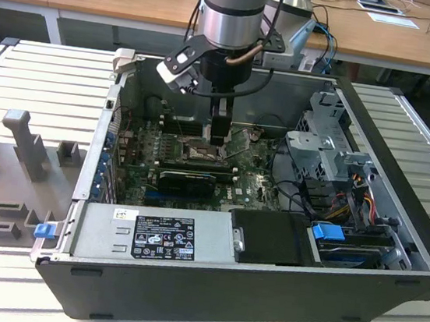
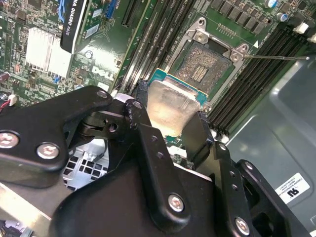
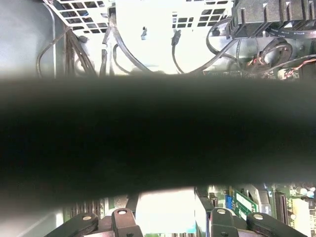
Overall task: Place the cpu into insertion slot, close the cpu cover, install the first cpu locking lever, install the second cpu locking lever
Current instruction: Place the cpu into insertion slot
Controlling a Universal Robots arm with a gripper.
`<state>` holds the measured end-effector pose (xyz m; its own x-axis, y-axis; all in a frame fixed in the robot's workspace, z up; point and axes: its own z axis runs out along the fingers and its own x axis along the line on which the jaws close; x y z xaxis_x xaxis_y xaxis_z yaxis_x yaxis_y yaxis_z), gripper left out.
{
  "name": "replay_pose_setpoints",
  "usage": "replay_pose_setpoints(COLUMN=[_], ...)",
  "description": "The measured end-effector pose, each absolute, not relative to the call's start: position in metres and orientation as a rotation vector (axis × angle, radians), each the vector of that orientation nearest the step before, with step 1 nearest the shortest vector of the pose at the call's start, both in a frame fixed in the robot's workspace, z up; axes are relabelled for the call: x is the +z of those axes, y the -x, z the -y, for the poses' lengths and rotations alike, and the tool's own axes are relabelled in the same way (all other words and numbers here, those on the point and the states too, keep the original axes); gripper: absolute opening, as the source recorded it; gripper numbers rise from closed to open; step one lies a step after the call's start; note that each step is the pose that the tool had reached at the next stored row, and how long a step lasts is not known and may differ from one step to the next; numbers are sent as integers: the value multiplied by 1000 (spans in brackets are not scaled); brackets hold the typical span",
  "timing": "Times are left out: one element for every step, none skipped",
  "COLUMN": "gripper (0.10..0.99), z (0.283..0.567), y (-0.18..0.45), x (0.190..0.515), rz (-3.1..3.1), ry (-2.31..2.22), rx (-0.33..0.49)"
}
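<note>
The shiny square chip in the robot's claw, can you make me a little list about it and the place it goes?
chip: small flat square cpu with a pale silvery metal top
held by: black gripper, shut on two opposite edges of it
where: inside the open black computer case, over the green motherboard
slot: square insertion slot, dark centre, silvery rim, empty
chip in slot: not yet

A ribbed, pale metal table (image 1: 52,78) is seen in the exterior view; an open dark computer case (image 1: 246,294) is set upon it; grey moulded fixtures (image 1: 12,152) are laid at the exterior view's left.
</note>
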<state>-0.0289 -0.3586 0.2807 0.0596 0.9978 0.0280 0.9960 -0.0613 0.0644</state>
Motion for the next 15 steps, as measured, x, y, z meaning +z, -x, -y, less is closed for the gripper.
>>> replay_pose_setpoints(gripper=[525, 525, 525, 525, 525, 525, 525, 525, 525, 525, 525, 525, 525, 525, 525], z=[359, 359, 359, 359, 359, 359, 359, 359, 359, 359, 359, 359, 359, 359, 359], y=[29, 29, 29, 29, 29, 29, 29, 29, 29, 29, 29, 29, 29, 29, 29], x=[280, 279, 278, 278, 277, 277, 276, 275, 274, 273, 273, 272, 272, 271, 271], rz=[-2133, -2133, -2134, -2134, -2134, -2134, -2134, -2135, -2135, -2135, -2135, -2135, -2136, -2136, -2136], ry=[-2266, -2267, -2267, -2267, -2267, -2268, -2268, -2268, -2269, -2269, -2269, -2269, -2269, -2269, -2270], rx=[101, 101, 102, 102, 103, 103, 103, 104, 104, 104, 105, 105, 106, 106, 106])
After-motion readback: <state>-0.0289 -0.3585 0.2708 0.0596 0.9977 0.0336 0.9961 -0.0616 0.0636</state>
